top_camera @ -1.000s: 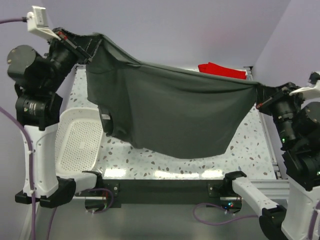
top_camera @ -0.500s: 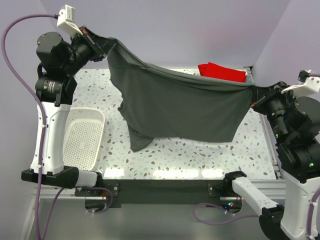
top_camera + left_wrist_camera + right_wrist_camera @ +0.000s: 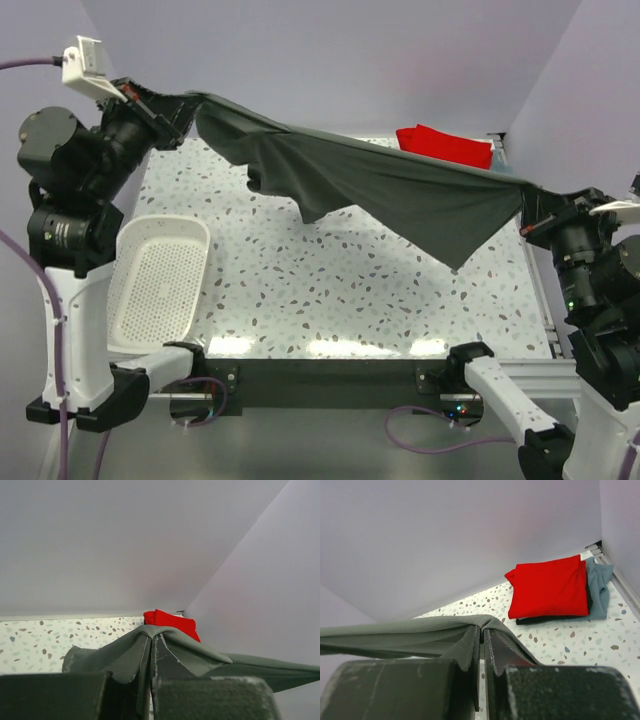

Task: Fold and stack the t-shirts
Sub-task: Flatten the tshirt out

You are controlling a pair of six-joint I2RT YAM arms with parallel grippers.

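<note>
- At 8 o'clock, a white basket (image 3: pixel 160 290) lies by the near left edge of the table (image 3: pixel 330 300), beside the left arm.
- Bare speckled top runs from 6 o'clock through the centre.
- At 3 o'clock, over the right edge, the right gripper (image 3: pixel 527 208) is clamped on 1 corner of the grey shirt (image 3: pixel 400 190).
- At 10 o'clock, raised high, the left gripper (image 3: pixel 178 108) pinches the other end.
- The grey shirt hangs in the air between the 2. Its top edge is taut and its lower edge sags to a point right of centre.
- At 1 o'clock, in the far right corner, the folded red shirt (image 3: pixel 445 145) lies on a dark layer and a blue-grey shirt (image 3: pixel 600 587).
</note>
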